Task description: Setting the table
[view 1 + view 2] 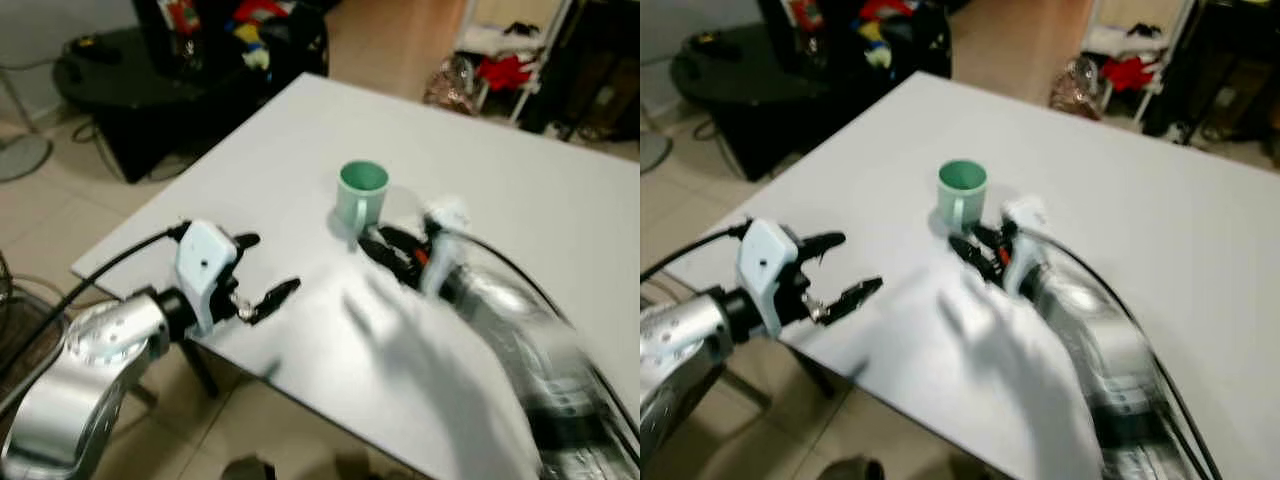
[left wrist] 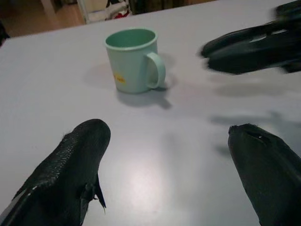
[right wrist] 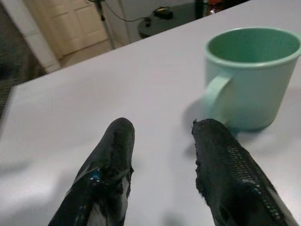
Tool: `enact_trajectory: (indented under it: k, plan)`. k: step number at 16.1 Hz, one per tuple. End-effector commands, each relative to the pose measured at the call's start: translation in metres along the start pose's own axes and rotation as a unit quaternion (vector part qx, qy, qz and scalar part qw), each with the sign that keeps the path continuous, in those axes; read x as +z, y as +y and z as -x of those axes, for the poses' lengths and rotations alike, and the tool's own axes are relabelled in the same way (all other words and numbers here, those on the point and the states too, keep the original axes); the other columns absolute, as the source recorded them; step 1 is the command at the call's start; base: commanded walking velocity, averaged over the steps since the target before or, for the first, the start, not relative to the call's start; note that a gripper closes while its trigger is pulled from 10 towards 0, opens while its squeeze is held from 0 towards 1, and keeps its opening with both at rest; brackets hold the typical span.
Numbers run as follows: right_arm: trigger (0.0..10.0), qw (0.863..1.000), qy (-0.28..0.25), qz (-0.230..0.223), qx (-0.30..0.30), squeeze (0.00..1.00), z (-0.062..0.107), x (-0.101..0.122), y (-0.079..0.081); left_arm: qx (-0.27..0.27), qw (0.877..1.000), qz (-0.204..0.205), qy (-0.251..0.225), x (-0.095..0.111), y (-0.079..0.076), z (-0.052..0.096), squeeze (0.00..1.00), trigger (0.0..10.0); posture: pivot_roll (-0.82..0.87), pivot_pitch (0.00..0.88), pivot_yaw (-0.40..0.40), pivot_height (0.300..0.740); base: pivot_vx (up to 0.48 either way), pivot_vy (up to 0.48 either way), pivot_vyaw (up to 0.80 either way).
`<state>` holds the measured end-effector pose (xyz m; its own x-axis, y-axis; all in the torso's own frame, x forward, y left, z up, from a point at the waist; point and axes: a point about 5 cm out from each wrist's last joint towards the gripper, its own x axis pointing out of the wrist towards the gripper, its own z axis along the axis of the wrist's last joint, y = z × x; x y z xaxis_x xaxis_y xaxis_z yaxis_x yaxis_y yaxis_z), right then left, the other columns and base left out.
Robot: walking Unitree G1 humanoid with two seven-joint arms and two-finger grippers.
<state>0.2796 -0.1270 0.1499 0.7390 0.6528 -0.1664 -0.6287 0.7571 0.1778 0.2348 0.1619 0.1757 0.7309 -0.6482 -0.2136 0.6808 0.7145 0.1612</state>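
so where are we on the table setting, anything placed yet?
Done: one green mug stands upright on the white table. In hand: nothing; the right gripper sits open just beside the mug's handle, the left gripper open over the table's near edge. Left: no other tableware is in view.

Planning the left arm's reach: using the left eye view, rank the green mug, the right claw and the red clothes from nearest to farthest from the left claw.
1. Right claw, to its right over the table.
2. Green mug, just beyond, mid-table.
3. Red clothes, off the table, far right corner.
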Motion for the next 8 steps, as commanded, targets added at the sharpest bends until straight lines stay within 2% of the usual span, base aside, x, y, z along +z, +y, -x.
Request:
enact_trajectory:
  k: [1, 2, 3, 4, 5, 6, 7, 8]
  plan:
    - [10.0, 1.000, -0.011, 0.000, -0.002, 1.00, 0.013, 0.008, 0.013, 0.011, 1.000, 0.006, -0.013, 0.003, 0.000, 0.002, 0.00, 10.0, 0.06, 0.055, 0.029, 0.740, 0.000, 0.000, 0.00]
    - [10.0, 1.000, -0.017, -0.001, -0.012, 1.00, 0.021, 0.007, 0.018, 0.021, 1.000, 0.010, -0.014, 0.003, 0.001, 0.002, 0.00, 10.0, 0.05, 0.048, 0.035, 0.740, 0.000, 0.000, 0.00]
    - [10.0, 0.998, -0.045, 0.012, -0.040, 1.00, 0.040, 0.005, 0.027, 0.069, 0.997, 0.018, -0.013, 0.000, 0.004, 0.003, 0.00, 10.0, 0.04, 0.039, 0.041, 0.740, 0.000, 0.000, 0.00]
    - [10.0, 0.994, -0.064, 0.003, -0.084, 1.00, 0.050, 0.003, 0.031, 0.105, 0.994, 0.016, 0.002, -0.003, 0.007, 0.004, 0.00, 10.0, 0.03, 0.026, 0.046, 0.740, 0.000, 0.000, 0.00]
    - [10.0, 0.989, -0.071, -0.014, -0.128, 1.00, 0.059, -0.001, 0.034, 0.127, 0.991, -0.003, 0.030, -0.007, 0.007, 0.004, 0.00, 10.0, 0.02, 0.011, 0.051, 0.740, 0.000, 0.000, 0.59]
    - [10.0, 0.985, -0.082, -0.013, -0.153, 1.00, 0.066, -0.004, 0.040, 0.161, 0.987, -0.008, 0.029, -0.008, 0.007, 0.003, 0.00, 10.0, 0.01, 0.000, 0.054, 0.740, 0.000, 0.000, 0.80]
    - [10.0, 0.973, -0.105, -0.026, -0.206, 1.00, 0.073, -0.006, 0.038, 0.200, 0.980, 0.017, 0.006, -0.005, 0.011, -0.001, 0.00, 10.0, 0.00, 0.000, 0.054, 0.740, 0.000, 0.000, 0.80]
    - [10.0, 0.969, -0.105, -0.029, -0.219, 1.00, 0.073, -0.007, 0.037, 0.217, 0.976, 0.031, -0.009, -0.003, 0.013, -0.006, 0.00, 10.0, 0.00, 0.000, 0.063, 0.740, 0.000, 0.000, 0.80]
